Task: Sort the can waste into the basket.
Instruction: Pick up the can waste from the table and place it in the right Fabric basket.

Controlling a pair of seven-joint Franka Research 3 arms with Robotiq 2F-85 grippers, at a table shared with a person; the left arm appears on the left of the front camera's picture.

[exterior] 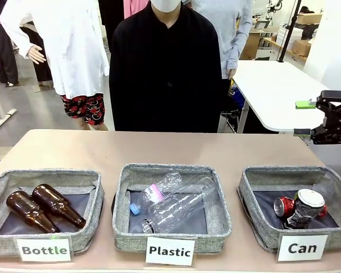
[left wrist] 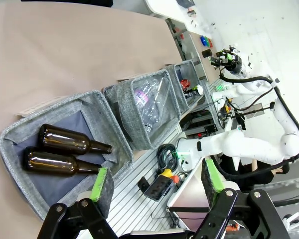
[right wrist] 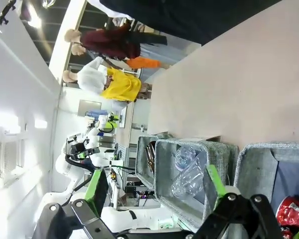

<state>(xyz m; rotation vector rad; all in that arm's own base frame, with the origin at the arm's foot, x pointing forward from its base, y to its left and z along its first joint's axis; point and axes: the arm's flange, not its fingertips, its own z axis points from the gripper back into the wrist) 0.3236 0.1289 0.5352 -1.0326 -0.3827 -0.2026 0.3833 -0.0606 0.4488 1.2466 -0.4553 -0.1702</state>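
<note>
On basket (exterior: 256,187) label "Can" (exterior: 302,248), neighbour "Plastic" (exterior: 170,251)

cans (exterior: 298,209) in R basket (exterior: 256,187), pincer (exterior: 304,119) above

White labels on three grey baskets read "Bottle" (exterior: 44,249), "Plastic" (exterior: 170,251) and "Can" (exterior: 302,248).

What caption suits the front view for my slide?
Both crushed cans lie in the "Can" basket; right gripper open above.
</note>
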